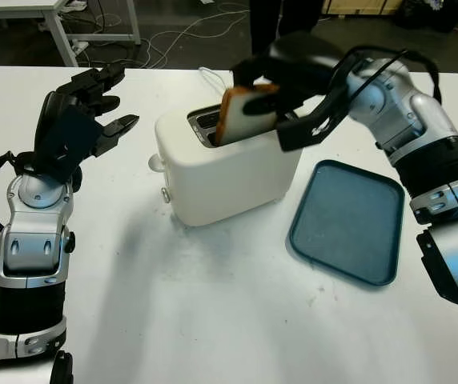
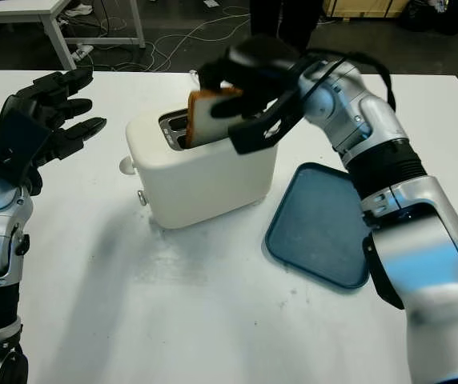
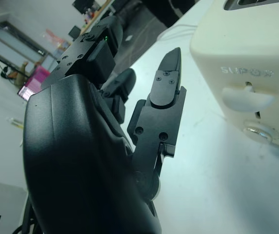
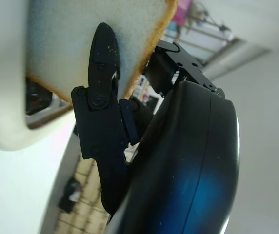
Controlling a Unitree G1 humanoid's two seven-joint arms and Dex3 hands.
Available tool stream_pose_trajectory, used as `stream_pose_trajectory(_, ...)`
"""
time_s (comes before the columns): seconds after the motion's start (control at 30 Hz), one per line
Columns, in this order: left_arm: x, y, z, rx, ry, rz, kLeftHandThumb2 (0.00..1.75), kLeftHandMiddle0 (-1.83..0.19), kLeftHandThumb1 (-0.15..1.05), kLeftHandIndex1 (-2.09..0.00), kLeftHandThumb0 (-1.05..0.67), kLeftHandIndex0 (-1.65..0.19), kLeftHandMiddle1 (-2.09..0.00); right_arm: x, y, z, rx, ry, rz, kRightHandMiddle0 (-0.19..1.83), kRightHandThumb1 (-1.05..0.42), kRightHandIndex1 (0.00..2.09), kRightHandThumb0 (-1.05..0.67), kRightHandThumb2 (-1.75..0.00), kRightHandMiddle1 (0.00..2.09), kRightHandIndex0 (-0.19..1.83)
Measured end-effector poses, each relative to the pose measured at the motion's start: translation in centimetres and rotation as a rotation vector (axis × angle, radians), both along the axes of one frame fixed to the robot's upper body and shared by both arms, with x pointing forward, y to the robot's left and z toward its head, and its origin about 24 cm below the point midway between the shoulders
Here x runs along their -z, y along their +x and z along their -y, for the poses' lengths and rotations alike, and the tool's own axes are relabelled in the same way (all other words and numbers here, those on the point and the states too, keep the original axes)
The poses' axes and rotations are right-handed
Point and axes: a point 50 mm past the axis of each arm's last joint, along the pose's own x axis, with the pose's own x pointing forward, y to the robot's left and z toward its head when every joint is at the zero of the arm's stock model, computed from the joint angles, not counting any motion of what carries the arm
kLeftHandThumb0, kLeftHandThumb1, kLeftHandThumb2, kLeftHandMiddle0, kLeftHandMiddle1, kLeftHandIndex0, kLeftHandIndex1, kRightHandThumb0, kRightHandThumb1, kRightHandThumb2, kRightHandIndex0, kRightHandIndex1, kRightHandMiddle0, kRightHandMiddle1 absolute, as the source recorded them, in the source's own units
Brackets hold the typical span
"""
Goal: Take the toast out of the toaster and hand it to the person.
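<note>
White counter fills most of the head views, and near its centre sits a cream plastic toaster with its lever end turned toward the left of the frame. Lower right of it lies a dark teal tray, just beside the toaster's corner. At the left of the frame the left hand is raised off the counter, holding nothing, apart from the toaster's lever side. Reaching in from the upper right, the right hand is closed on the toast: the right wrist view shows a finger pressed flat on the pale face of the slice, with the brown crust beside it. The toast stands tilted, its lower edge at or just within the slot and most of it above the toaster's top. It is probably light, dry and somewhat brittle, so it should crumble or snap if squeezed hard or bent against the slot edge; holding it by its broad faces near the upper crust, as now, looks soundest. At the top edge of the frame a person's dark legs stand beyond the counter.
</note>
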Motion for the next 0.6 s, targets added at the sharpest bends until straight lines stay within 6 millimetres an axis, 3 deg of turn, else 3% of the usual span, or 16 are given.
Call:
stream_pose_trajectory(0.33, 0.0, 0.0, 0.0, 0.0, 0.0, 0.0, 0.12, -0.32, 0.92, 0.0, -0.15, -0.55, -0.55, -4.6, 0.7, 2.0, 0.073, 0.229, 0.052, 0.83, -0.92, 1.75, -0.56, -0.49, 1.75, 1.08)
stream_pose_trajectory(0.6, 0.0, 0.0, 0.0, 0.001, -0.001, 0.001, 0.11, -0.32, 0.92, 0.0, -0.15, -0.55, -0.56, -3.2, 2.2, 5.6, 0.268, 0.356, -0.011, 0.76, -0.92, 1.75, -0.43, -0.46, 1.75, 1.02)
